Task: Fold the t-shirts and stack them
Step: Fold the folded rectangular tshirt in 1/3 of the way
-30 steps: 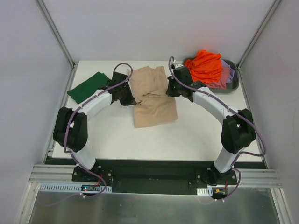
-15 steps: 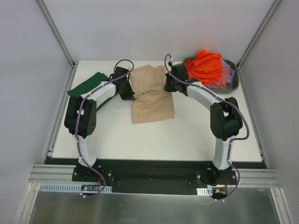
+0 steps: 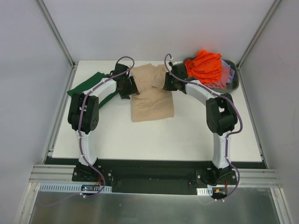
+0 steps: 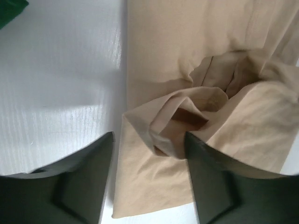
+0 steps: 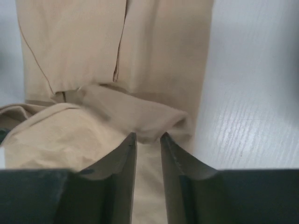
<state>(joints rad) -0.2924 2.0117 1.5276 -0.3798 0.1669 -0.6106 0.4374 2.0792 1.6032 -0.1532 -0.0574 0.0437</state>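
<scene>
A beige t-shirt (image 3: pixel 153 100) lies partly folded in the middle of the white table (image 3: pixel 154 135). My left gripper (image 3: pixel 132 88) sits at the shirt's left edge, its jaws wide open over a loose fold of beige cloth (image 4: pixel 187 107). My right gripper (image 3: pixel 166 84) is at the shirt's right side. Its jaws stand a little apart, tips at a rolled fold (image 5: pixel 149 119), with nothing pinched between them. A dark green t-shirt (image 3: pixel 86 86) lies flat at the far left, partly under my left arm. An orange t-shirt (image 3: pixel 205 65) is piled with pink (image 3: pixel 218 84) and lavender (image 3: pixel 230 74) ones.
The grey tub (image 3: pixel 236 84) holding the orange, pink and lavender shirts stands at the far right corner of the table. White walls and metal frame posts close in the table at the back and sides. A corner of green cloth (image 4: pixel 9 8) shows in the left wrist view.
Both grippers moved towards the back of the table with the beige shirt's edges, then opened and let the cloth go. The shirt now lies shorter and further back.
</scene>
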